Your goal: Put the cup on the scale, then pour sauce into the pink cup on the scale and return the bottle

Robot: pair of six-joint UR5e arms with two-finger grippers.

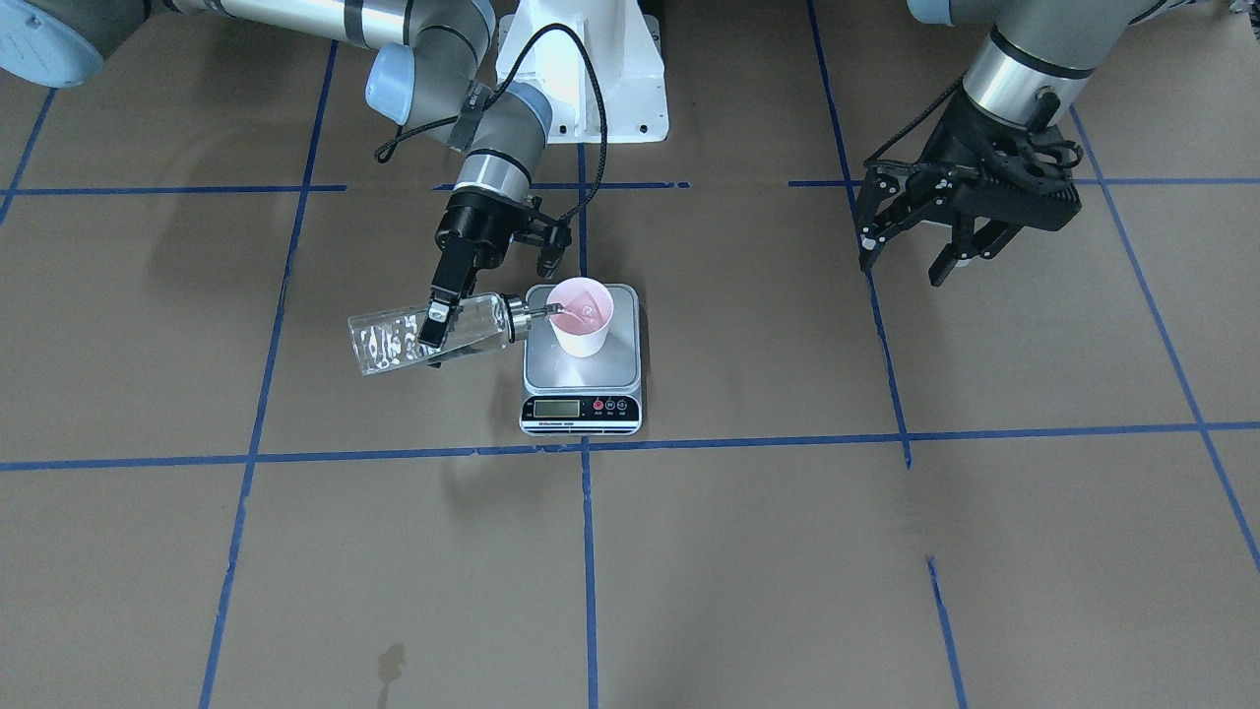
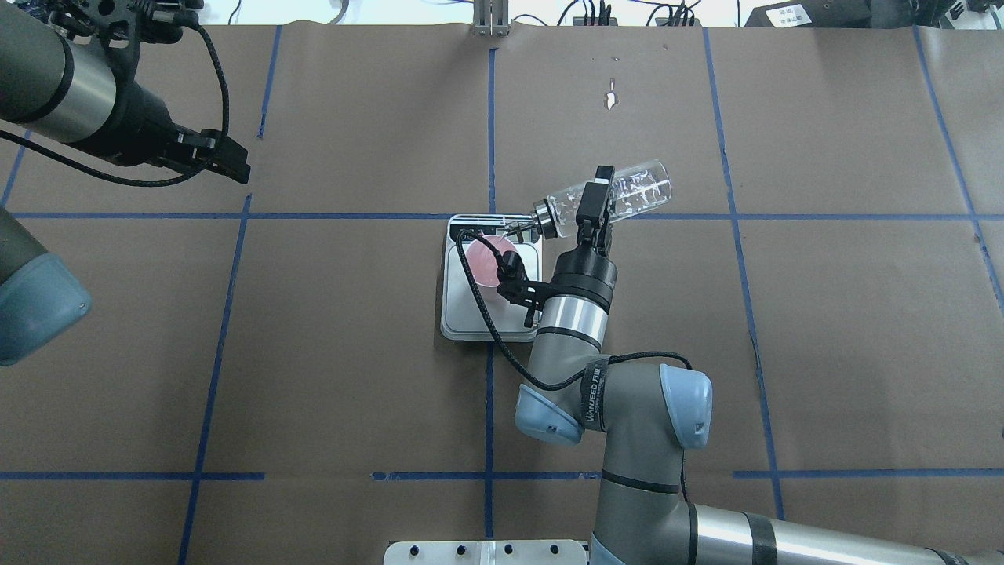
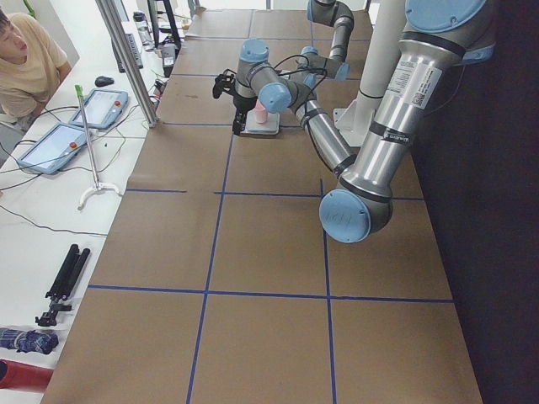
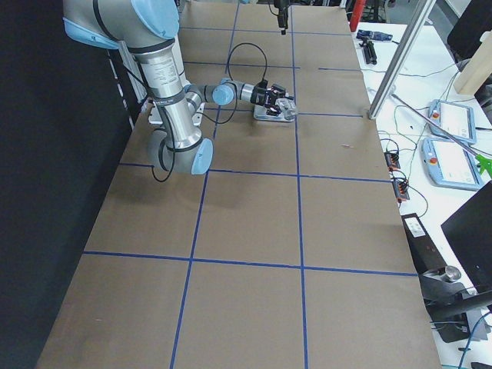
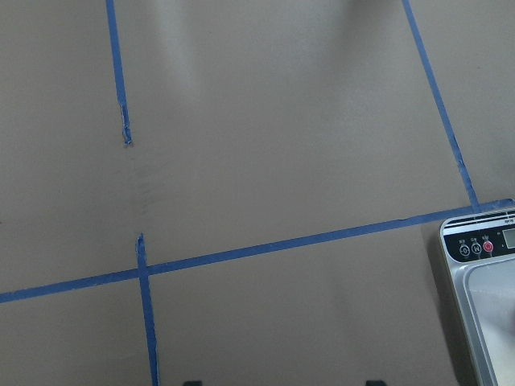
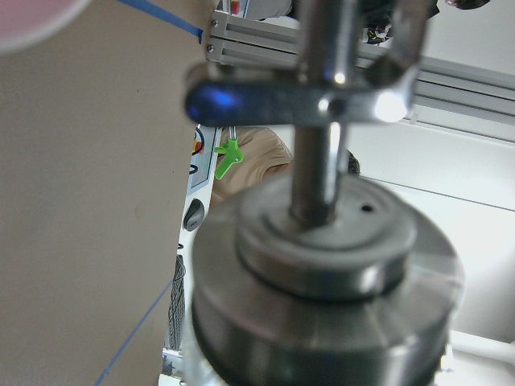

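Brown tabletop (image 1: pixel 787 551): right fingers (image 1: pixel 434 320) clamp bottle (image 1: pixel 389 343) tipped at cup (image 1: pixel 583 333); left fingers (image 1: pixel 874 232) spread.

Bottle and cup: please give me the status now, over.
Right pincer shut on bottle, tilted, spout over cup on scale. Left pincer open, empty, off to the side. Nothing blocking the pour.

bottle (image 1: pixel 384 342) and right claw (image 1: pixel 434 333) crowd cup (image 1: pixel 581 317), scale (image 1: pixel 566 374) front open
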